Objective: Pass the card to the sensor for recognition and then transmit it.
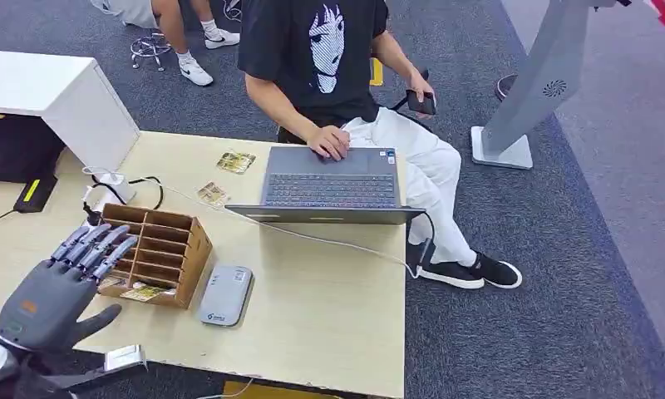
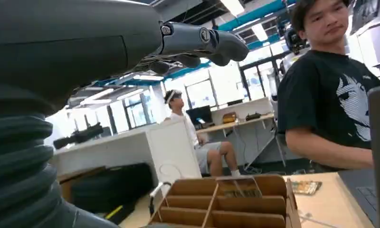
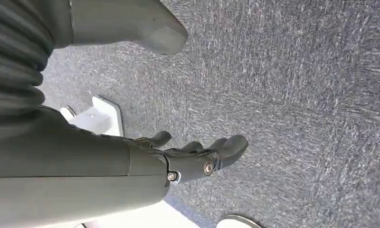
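Cards (image 1: 144,292) sit in the near slots of the slotted wooden organizer (image 1: 159,249) at the near left of the bench (image 1: 329,307), lying flat there and sticking out a little so fingers can draw one out. Just right of it lies the grey sensor (image 1: 226,295), flat and close, so a lifted card needs only a short carry. The left hand (image 1: 59,291) hovers at the organizer's left edge, fingers spread and straight, holding nothing, seemingly lined up to reach in. The right hand (image 3: 197,156) hangs over carpet, fingers open and extended, empty. At the far side a person (image 1: 329,58) works a laptop (image 1: 329,183), probably the receiver.
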